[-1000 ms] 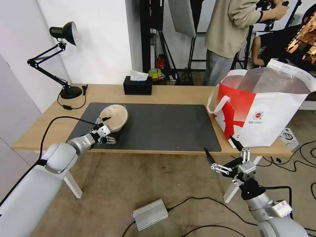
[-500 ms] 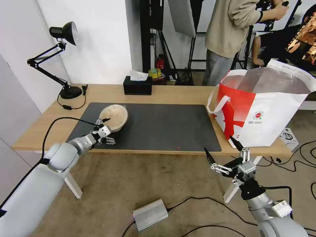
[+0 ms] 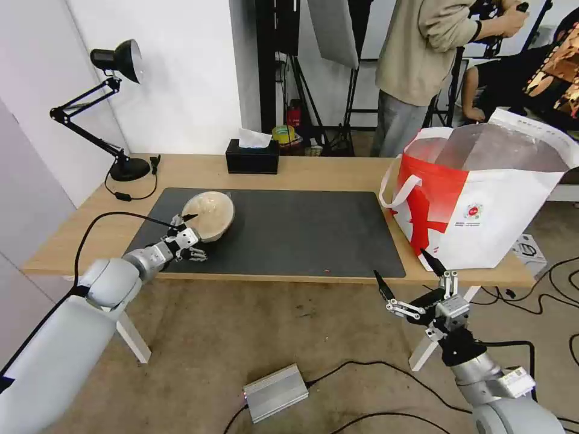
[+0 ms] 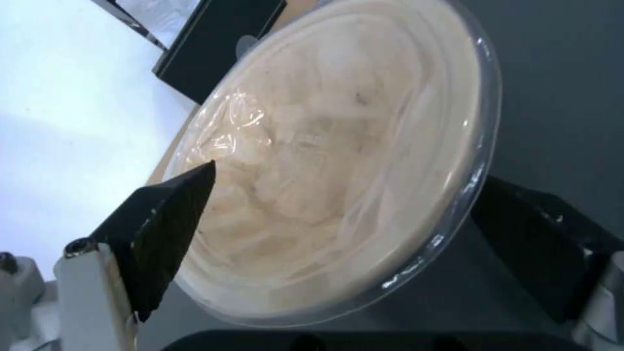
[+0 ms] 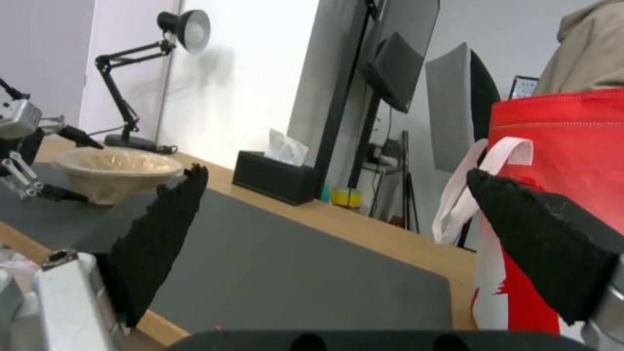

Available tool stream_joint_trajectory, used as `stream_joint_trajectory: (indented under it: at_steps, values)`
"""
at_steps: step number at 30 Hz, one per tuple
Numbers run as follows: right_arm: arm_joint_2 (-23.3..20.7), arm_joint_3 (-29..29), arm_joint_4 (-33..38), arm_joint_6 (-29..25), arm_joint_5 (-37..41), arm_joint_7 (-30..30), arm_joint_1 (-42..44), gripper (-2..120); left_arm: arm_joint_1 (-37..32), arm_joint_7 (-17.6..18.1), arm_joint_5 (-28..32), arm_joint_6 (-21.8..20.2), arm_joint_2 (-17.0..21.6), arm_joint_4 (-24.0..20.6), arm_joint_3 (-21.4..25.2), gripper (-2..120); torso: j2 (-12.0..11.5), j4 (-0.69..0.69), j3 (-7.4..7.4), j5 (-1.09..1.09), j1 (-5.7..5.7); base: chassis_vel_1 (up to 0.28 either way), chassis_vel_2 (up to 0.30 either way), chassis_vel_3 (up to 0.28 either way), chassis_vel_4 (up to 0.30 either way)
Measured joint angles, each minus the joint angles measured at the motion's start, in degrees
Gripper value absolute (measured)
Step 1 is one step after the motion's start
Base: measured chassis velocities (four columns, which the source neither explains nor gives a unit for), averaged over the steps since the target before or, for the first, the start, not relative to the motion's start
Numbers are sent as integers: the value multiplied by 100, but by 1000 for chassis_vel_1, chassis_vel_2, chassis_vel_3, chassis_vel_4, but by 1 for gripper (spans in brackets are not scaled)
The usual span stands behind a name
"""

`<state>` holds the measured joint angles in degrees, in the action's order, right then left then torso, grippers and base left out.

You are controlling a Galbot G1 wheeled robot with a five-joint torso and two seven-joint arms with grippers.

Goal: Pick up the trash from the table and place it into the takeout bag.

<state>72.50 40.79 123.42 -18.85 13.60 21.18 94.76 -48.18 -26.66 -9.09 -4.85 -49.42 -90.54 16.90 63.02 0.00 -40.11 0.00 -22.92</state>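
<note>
The trash in view is a beige round lidded bowl on the left part of the dark mat on the table. My left gripper is open and straddles the bowl's near rim. One black finger lies over the clear lid; the other reaches low beside the bowl's wall. The right wrist view shows the bowl upright with the left gripper at it. My right gripper hangs open in front of the table's front edge, near the takeout bag, which stands open at the right end.
A black tissue box sits at the table's back edge and a black desk lamp at the back left. Cables and a silver box lie on the floor. A person stands behind the table.
My left gripper has shifted slightly left and back out at the bowl's rim. The bowl, the bag and the right arm have stayed where they were.
</note>
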Motion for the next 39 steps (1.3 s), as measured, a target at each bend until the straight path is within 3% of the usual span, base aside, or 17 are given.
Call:
stream_joint_trajectory:
  at_steps: [17,21,25,27,29,31,39]
  values:
    - [0,0,0,0,0,0,0,100,307,43,-168,28,-148,246,-227,99,0,0,0,0,0,0,0,0,0]
    - [0,0,0,0,0,0,0,100,347,50,-194,40,-163,293,-253,88,0,0,0,0,0,0,0,0,0]
    - [1,0,0,0,0,0,0,100,382,51,-206,45,-172,321,-286,69,0,0,0,0,0,0,0,0,0]
    - [0,0,0,0,0,0,0,100,385,52,-206,46,-172,321,-290,67,0,0,0,0,0,0,0,0,0]
    - [0,0,0,0,0,0,0,100,393,52,-206,47,-172,321,-303,55,0,0,0,0,0,0,0,0,0]
    - [0,0,0,0,0,0,0,100,395,52,-206,47,-171,321,-306,54,0,0,0,0,0,0,0,0,0]
    - [0,0,0,0,0,0,0,100,399,51,-202,48,-141,299,-314,19,0,0,0,0,0,0,0,0,0]
